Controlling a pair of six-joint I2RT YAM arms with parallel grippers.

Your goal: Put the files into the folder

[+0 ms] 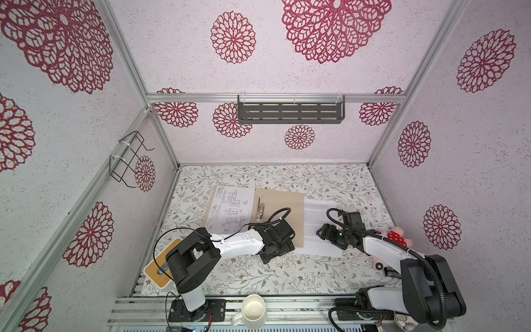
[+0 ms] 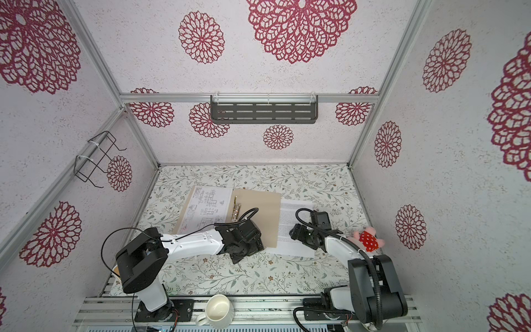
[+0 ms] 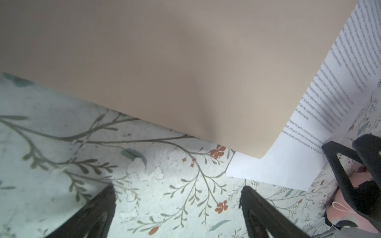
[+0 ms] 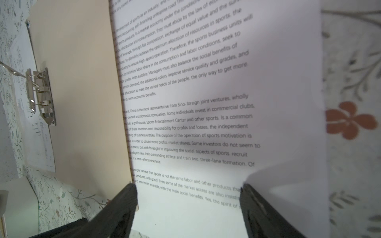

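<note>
Folder (image 1: 287, 201) open, drawing (image 1: 230, 207) on it; text sheet (image 1: 314, 212) not yet in. L gripper (image 3: 177, 189) & R gripper (image 4: 187, 187) both wide apart, empty.

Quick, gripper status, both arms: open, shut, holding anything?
Left gripper: open, empty, beside the folder corner.
Right gripper: open, empty, over the text sheet.

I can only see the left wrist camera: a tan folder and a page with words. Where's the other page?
Observer: The white paper sheet with the black line drawing lies on the left half of the open flat tan cardboard folder.
Child: What holds pages in?
Observer: A small shiny metal clip along the middle fold.
Child: What's the other arm doing?
Observer: The right gripper has its fingers open over the white paper sheet of printed text.
</note>
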